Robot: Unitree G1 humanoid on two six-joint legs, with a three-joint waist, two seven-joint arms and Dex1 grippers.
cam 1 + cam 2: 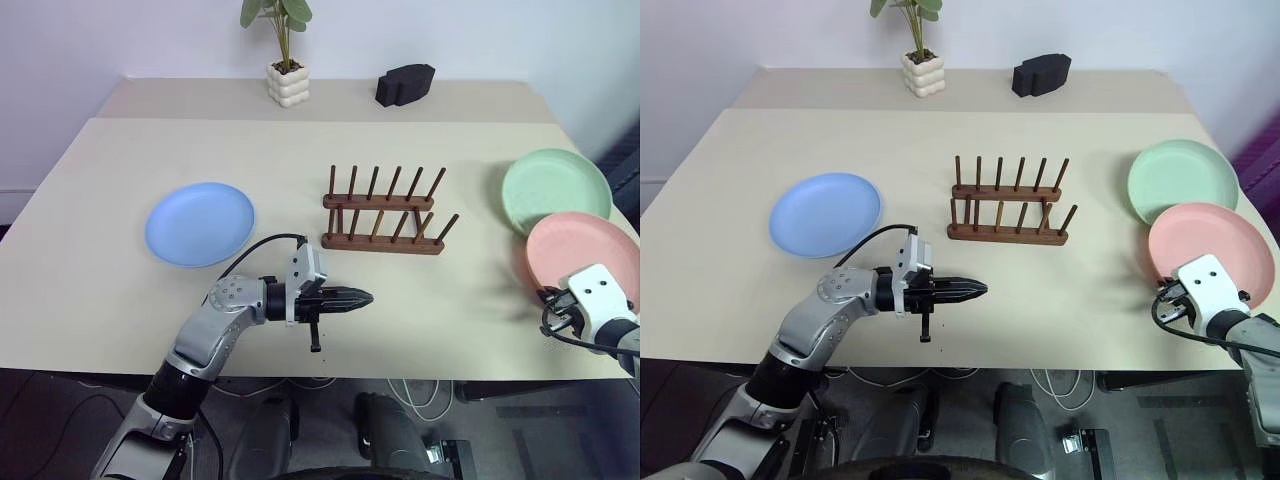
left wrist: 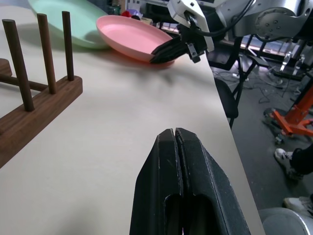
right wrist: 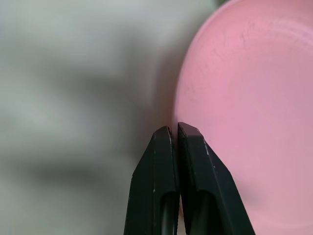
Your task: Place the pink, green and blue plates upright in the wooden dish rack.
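Tabletop: pale beige tabletop [image 1: 120, 290] against a white wall; a small potted plant [image 1: 286, 60] and a black object [image 1: 404, 84] stand at its far edge.
Rack: the wooden dish rack [image 1: 383, 213] sits near the middle of the tabletop, its two rails running left to right, one behind the other, pegs pointing up with a slight lean; no plate stands in it.
Blue plate: the blue plate [image 1: 200, 223] lies flat, face up, to the left of the rack and well apart from it.
Green plate: the green plate [image 1: 556, 189] lies flat to the right of the rack, farther back than the pink one, which touches or slightly overlaps its near edge.
Pink plate: the pink plate [image 1: 580, 255] lies flat at the right front of the tabletop.
Left hand: the left hand [image 1: 358, 298] hangs near the front edge of the tabletop, in front of the rack, pointing level toward the right; its two fingers are pressed together with nothing between them.
Right hand: the right hand [image 2: 157, 54] is at the near rim of the pink plate, angled downward; its fingers are together at the rim, and the rim is pinched between them.
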